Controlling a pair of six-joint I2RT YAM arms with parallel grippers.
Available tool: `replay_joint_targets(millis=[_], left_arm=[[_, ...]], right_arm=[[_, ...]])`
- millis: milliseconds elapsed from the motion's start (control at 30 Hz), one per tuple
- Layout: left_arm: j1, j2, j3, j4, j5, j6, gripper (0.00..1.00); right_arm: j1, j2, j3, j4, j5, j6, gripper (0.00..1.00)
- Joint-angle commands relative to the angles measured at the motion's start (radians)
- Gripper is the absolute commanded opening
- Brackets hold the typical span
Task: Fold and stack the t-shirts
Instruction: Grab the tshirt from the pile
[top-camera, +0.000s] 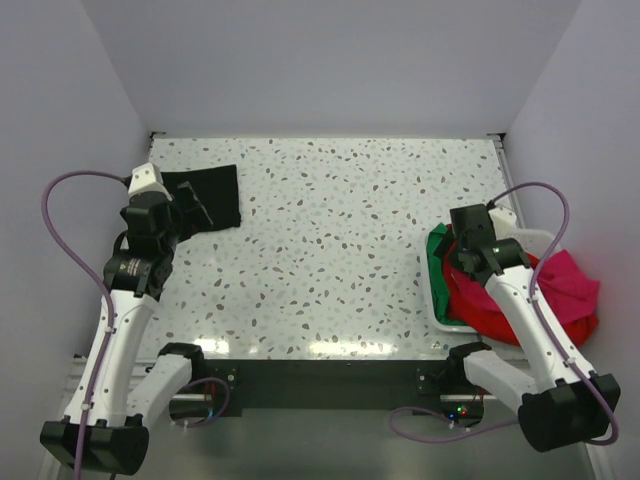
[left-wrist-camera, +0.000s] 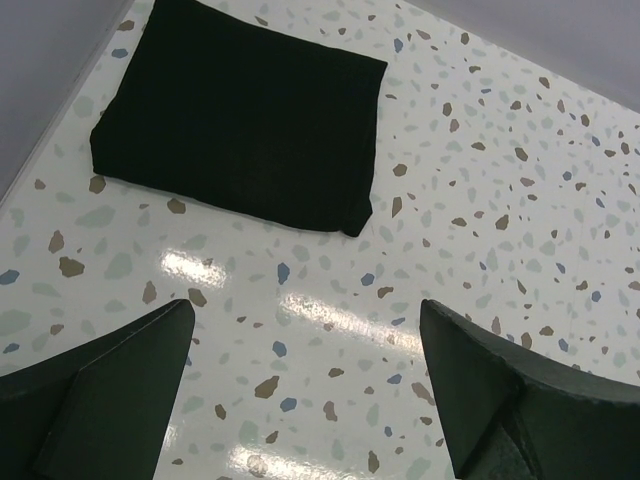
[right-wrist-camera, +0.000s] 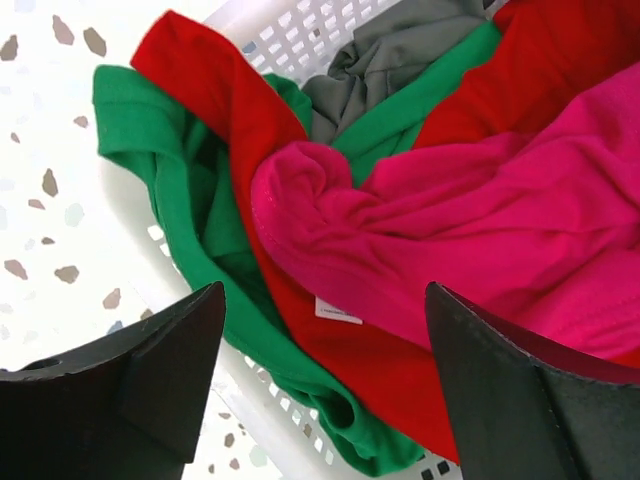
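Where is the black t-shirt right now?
The folded black t-shirt lies flat in the far left corner of the table, by the left wall, just ahead of the open left hand and far from the basket on the right.

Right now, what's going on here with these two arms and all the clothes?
The arms are folding and stacking t-shirts. A black t-shirt lies folded at the far left corner of the table, and the left gripper is open and empty just short of it. The right gripper hangs open over the white basket, above a crumpled heap: pink shirt, red shirt, green shirt, grey cloth. It holds nothing yet.
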Motion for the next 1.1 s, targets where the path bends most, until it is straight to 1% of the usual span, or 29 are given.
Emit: replay_joint_targets(millis=[0,133,233,333,467,567,600,733,833,867,900,933,1000,1067], left_arm=[[0.001,-0.012,0.038,0.03,-0.002,0.018,1.0],[0.001,-0.009,0.035,0.033,0.016,0.016,1.0],[0.001,-0.009,0.032,0.033,0.018,0.018,1.0],[0.001,-0.006,0.034,0.036,0.016,0.024,1.0],[0.001,0.005,0.035,0.039,0.016,0.028,1.0],[0.001,0.016,0.047,0.039,0.015,0.032,1.0],[0.001,0.016,0.051,0.039,0.015,0.032,1.0],[0.001,0.019,0.049,0.036,0.011,0.03,1.0],[0.001,0.017,0.043,0.036,0.014,0.029,1.0],[0.001,0.017,0.04,0.039,0.018,0.028,1.0],[0.001,0.019,0.04,0.043,0.021,0.027,1.0],[0.001,0.022,0.038,0.045,0.022,0.025,1.0],[0.001,0.027,0.04,0.047,0.024,0.025,1.0],[0.001,0.034,0.047,0.05,0.024,0.025,1.0]], right_arm=[[-0.035,0.006,-0.006,0.081,-0.016,0.018,0.82],[-0.141,0.015,-0.014,0.049,-0.03,0.014,0.77],[-0.21,0.018,-0.036,0.024,-0.049,0.006,0.77],[-0.276,0.027,-0.068,0.035,-0.091,-0.005,0.77],[-0.305,0.069,-0.129,0.081,-0.15,-0.006,0.76],[-0.319,0.109,-0.151,0.105,-0.177,-0.012,0.67],[-0.327,0.116,-0.151,0.107,-0.179,-0.017,0.55],[-0.333,0.113,-0.112,0.069,-0.148,-0.041,0.26],[-0.335,0.092,-0.037,0.009,-0.128,-0.055,0.18],[-0.333,0.077,0.008,-0.005,-0.116,-0.061,0.11],[-0.335,0.067,0.033,-0.034,-0.108,-0.074,0.08],[-0.333,0.058,0.088,-0.049,-0.102,-0.081,0.02],[-0.333,0.04,0.154,-0.095,-0.075,-0.104,0.0],[-0.335,0.027,0.269,-0.122,-0.046,-0.117,0.0]])
